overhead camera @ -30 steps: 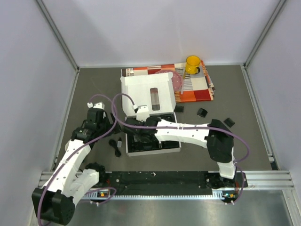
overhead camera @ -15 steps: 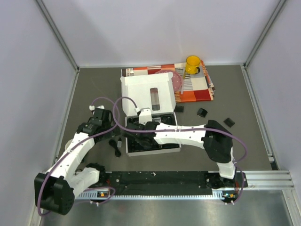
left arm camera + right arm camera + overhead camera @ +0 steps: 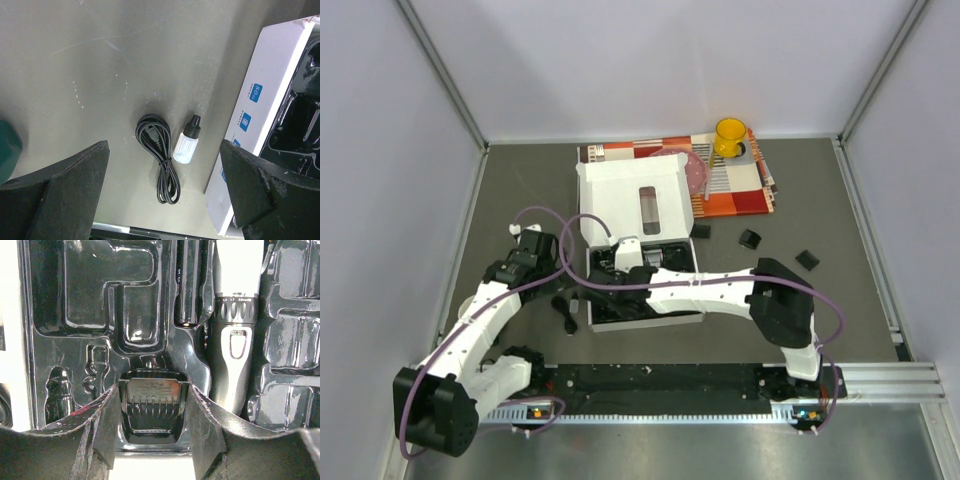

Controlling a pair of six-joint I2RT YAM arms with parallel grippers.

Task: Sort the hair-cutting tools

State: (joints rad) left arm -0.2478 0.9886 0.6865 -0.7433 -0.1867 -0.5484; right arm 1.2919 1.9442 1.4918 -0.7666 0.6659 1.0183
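Right gripper (image 3: 155, 395) clamps a guard comb (image 3: 152, 412) over the tray (image 3: 85, 290); left gripper (image 3: 164, 150) hangs wide open above the cord (image 3: 161, 165).
The comb sits at the tray's near edge, left of the clipper (image 3: 235, 340). It looks light, stiff and slick, so pinch its solid side walls, not the thin teeth. The coiled cord lies on the table (image 3: 100, 60) beside a small bottle (image 3: 186, 145), near the box (image 3: 260, 125). It looks soft and floppy, so grab the bundled middle.
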